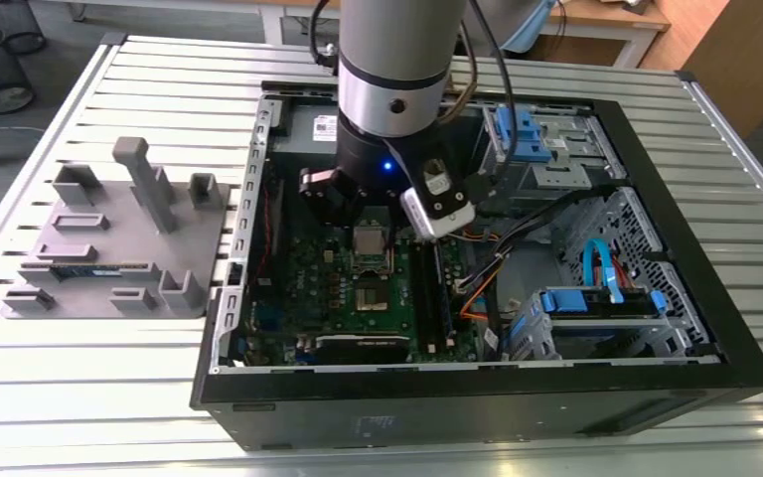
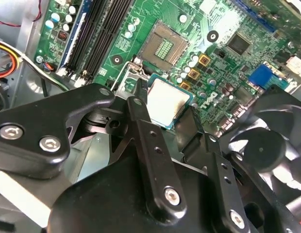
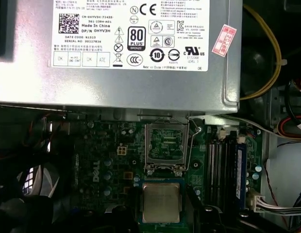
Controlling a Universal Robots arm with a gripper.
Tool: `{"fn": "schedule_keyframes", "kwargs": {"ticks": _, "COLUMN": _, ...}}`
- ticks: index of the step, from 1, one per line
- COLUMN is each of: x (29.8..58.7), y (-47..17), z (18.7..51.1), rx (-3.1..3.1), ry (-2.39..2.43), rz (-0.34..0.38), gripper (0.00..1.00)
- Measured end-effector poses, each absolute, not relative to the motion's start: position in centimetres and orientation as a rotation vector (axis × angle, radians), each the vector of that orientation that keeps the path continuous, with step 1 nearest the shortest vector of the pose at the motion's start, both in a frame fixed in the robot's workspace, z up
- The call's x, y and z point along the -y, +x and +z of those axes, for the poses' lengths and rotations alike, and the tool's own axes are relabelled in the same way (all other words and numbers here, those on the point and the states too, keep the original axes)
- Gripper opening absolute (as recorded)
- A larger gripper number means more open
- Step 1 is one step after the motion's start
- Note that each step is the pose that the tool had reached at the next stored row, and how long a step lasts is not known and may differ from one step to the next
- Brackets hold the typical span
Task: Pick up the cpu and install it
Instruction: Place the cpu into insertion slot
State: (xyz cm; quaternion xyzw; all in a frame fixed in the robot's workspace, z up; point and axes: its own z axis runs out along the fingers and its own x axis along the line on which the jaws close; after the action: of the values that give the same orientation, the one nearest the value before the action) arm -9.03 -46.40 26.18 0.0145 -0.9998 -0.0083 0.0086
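1. Second wrist view: the hand (image 2: 166,104) grips the cpu (image 2: 165,99); the hand's fingers hide parts of the cpu's sides.
2. Exterior view: the arm (image 1: 388,60) is cut off by the picture's edge and covers part of the motherboard (image 1: 335,288).
3. First wrist view: the power supply (image 3: 116,53) is cut off by the picture's edge.
4. Second wrist view: the fan (image 2: 267,145) is cut off by the picture's edge.
5. First wrist view: pins in the socket (image 3: 165,141) are too small to tell.

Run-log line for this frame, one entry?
gripper: shut on cpu | cpu: above motherboard, beside empty socket | install: not yet seated
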Motion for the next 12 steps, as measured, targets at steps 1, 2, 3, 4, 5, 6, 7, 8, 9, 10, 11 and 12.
{"fn": "schedule_keyframes", "kwargs": {"ticks": 1, "x": 46.4, "y": -9.0, "z": 26.0, "rx": 3.124, "ry": 0.045, "rz": -0.026, "gripper": 0.47}}
{"fn": "schedule_keyframes", "kwargs": {"ticks": 2, "x": 46.4, "y": -9.0, "z": 25.8, "rx": 3.124, "ry": 0.045, "rz": -0.026, "gripper": 0.47}}
{"fn": "schedule_keyframes", "kwargs": {"ticks": 3, "x": 46.4, "y": -9.0, "z": 25.6, "rx": 3.124, "ry": 0.045, "rz": -0.026, "gripper": 0.47}}
{"fn": "schedule_keyframes", "kwargs": {"ticks": 4, "x": 46.5, "y": -9.0, "z": 25.4, "rx": 3.124, "ry": 0.045, "rz": -0.026, "gripper": 0.47}}
{"fn": "schedule_keyframes", "kwargs": {"ticks": 5, "x": 46.5, "y": -9.0, "z": 25.3, "rx": 3.124, "ry": 0.045, "rz": -0.026, "gripper": 0.47}}
{"fn": "schedule_keyframes", "kwargs": {"ticks": 6, "x": 46.5, "y": -9.0, "z": 25.1, "rx": 3.124, "ry": 0.045, "rz": -0.026, "gripper": 0.47}}
{"fn": "schedule_keyframes", "kwargs": {"ticks": 7, "x": 46.5, "y": -9.0, "z": 24.9, "rx": 3.124, "ry": 0.045, "rz": -0.026, "gripper": 0.47}}
{"fn": "schedule_keyframes", "kwargs": {"ticks": 8, "x": 46.5, "y": -9.0, "z": 24.7, "rx": 3.124, "ry": 0.045, "rz": -0.026, "gripper": 0.47}}
{"fn": "schedule_keyframes", "kwargs": {"ticks": 9, "x": 46.5, "y": -9.0, "z": 24.5, "rx": 3.124, "ry": 0.045, "rz": -0.026, "gripper": 0.47}}
{"fn": "schedule_keyframes", "kwargs": {"ticks": 10, "x": 46.6, "y": -9.0, "z": 24.4, "rx": 3.124, "ry": 0.045, "rz": -0.026, "gripper": 0.47}}
{"fn": "schedule_keyframes", "kwargs": {"ticks": 11, "x": 46.6, "y": -9.0, "z": 24.2, "rx": 3.124, "ry": 0.045, "rz": -0.026, "gripper": 0.47}}
{"fn": "schedule_keyframes", "kwargs": {"ticks": 12, "x": 46.6, "y": -9.0, "z": 24.0, "rx": 3.124, "ry": 0.045, "rz": -0.026, "gripper": 0.47}}
